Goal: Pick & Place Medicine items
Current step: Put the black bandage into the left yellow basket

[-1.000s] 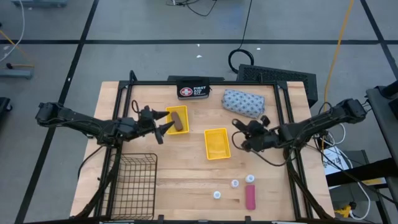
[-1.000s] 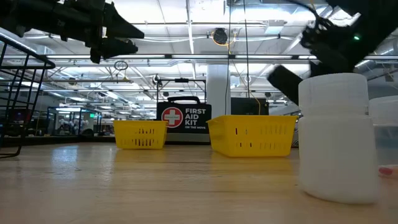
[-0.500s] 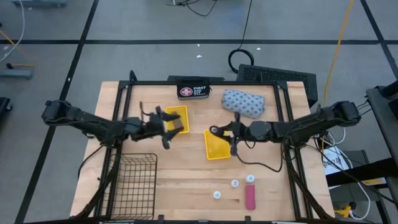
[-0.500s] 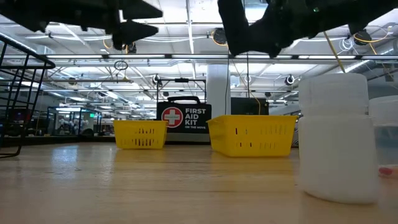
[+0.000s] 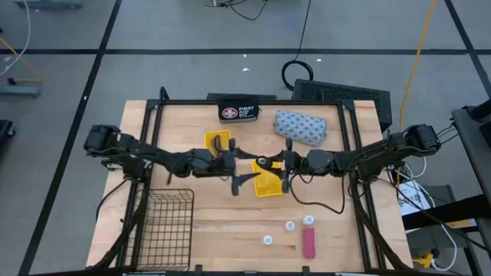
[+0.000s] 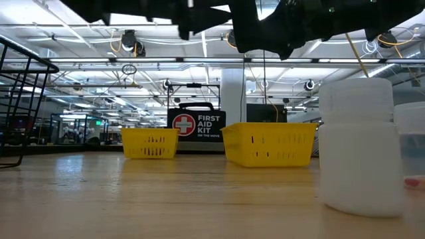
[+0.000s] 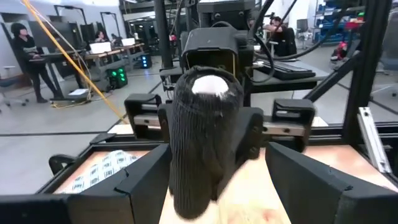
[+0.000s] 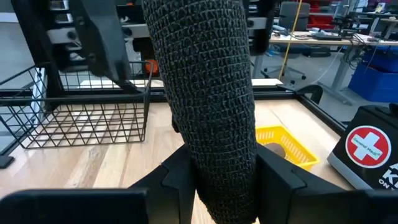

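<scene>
The black ribbed roll with a white core [image 7: 202, 137] hangs in the air above the middle of the wooden table [image 5: 222, 230], over the far-left corner of a yellow rectangular plastic tray [image 5: 270, 182]. The right claw [image 8: 217, 186] is clamped on it, one finger pressed to each side, so the roll stands out in front of that claw. The left claw [image 7: 211, 186] faces it from the left with its fingers spread wide on either side of the roll and not touching it. This looks like a hand-over between the arms, though the roll may simply be meant for the tray below.

A small brown oblong [image 5: 218, 143] lies in a second yellow tray [image 5: 209, 138] to the far left. The pink flat bar [image 5: 308, 242] and three tiny white round containers [image 5: 290, 226] wait near the right front edge. The grey-blue patterned pouch [image 5: 301, 127] lies at the far side.
</scene>
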Tool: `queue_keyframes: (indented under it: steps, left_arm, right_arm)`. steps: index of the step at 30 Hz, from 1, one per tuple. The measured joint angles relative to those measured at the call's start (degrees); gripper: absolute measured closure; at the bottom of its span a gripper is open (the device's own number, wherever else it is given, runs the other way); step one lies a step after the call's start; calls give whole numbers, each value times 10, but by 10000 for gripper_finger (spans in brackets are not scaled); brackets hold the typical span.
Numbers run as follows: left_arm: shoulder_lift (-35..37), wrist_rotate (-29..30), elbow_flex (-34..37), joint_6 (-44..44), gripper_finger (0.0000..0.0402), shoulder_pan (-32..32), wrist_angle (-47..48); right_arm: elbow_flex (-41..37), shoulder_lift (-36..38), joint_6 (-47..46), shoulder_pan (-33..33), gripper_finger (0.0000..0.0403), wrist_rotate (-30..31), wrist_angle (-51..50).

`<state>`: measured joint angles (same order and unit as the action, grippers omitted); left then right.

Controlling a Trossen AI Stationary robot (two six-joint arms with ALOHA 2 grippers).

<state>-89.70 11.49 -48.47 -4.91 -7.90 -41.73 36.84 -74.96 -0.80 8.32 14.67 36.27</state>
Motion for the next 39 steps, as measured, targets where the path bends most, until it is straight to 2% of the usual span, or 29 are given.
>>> queue_keyframes:
  steps: [6,12,15,21,24,28,32,36,39]
  left_arm:
    - [-52,5,-57,-30,135,1,-2]
    - [-63,5,-73,-35,144,7,0]
    - [-63,0,-73,-25,182,9,1]
    - [-63,-1,-73,-6,291,13,2]
    - [-63,2,-73,-5,318,15,3]
    - [-38,29,-73,0,319,14,32]
    - [11,73,-73,18,309,13,101]
    - [63,138,-73,39,310,16,175]
    - [94,187,-73,89,310,15,257]
  right_arm:
    - [0,0,0,0,294,-30,2]
    - [0,0,0,0,292,-30,-2]
    - [0,0,-1,0,292,-29,-18]
    - [0,0,-1,0,284,-29,-23]
    - [0,0,-1,0,277,-27,-25]
    - [2,0,0,0,270,-27,-24]
    - [2,1,0,0,266,-23,-34]
    - [-1,0,0,2,268,-34,-70]
    - [0,1,0,0,268,-30,-78]
